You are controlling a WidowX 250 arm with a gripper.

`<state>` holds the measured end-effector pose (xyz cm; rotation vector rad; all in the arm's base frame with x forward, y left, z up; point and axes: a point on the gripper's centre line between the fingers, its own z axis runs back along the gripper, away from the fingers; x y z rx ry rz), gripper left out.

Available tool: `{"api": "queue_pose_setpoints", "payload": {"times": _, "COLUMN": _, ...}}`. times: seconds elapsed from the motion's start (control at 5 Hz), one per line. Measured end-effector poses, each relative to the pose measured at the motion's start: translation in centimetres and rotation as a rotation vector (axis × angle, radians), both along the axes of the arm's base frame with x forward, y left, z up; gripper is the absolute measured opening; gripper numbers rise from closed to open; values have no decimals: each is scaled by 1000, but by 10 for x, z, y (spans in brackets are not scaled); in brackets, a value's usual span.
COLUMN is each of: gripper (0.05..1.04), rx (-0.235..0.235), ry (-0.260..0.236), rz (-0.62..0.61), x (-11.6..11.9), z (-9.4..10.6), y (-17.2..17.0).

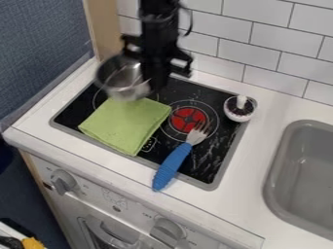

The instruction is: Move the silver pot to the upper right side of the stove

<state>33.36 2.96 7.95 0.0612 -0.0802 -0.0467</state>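
At the back left of the stove (224, 151), the black gripper (155, 86) hangs down, shut on the right side of the silver pot (114, 86). The pot looks raised and slightly tilted, its open top showing. In this view it overlaps the stove's back left corner and the far edge of the green cloth. The gripper covers part of the pot's right rim and some of the stove's back edge.
A folded green cloth (123, 124) lies on the left half of the stove. A blue-handled fork (172, 165) rests over the red burner and front edge. A small white-and-dark object (239, 108) stands at the back right corner, with a grey sink (302, 170) farther right.
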Motion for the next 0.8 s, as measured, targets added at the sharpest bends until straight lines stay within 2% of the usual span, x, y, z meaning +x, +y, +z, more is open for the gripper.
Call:
{"api": "queue_pose_setpoints", "payload": {"times": 0.2, "gripper": 77, "rx": 1, "ry": 9, "rz": -53, "x": 26, "z": -10, "y": -25}}
{"api": "queue_pose_setpoints", "payload": {"times": 0.4, "gripper": 77, "rx": 35, "ry": 18, "rz": -85, "x": 51, "z": -21, "y": -42}}
{"api": "queue_pose_setpoints", "payload": {"times": 0.6, "gripper": 77, "rx": 59, "ry": 32, "rz": -109, "x": 67, "z": -36, "y": -57}}
{"api": "queue_pose_setpoints", "payload": {"times": 0.8, "gripper": 77, "rx": 73, "ry": 72, "rz": -96, "x": 73, "z": -52, "y": -57}}
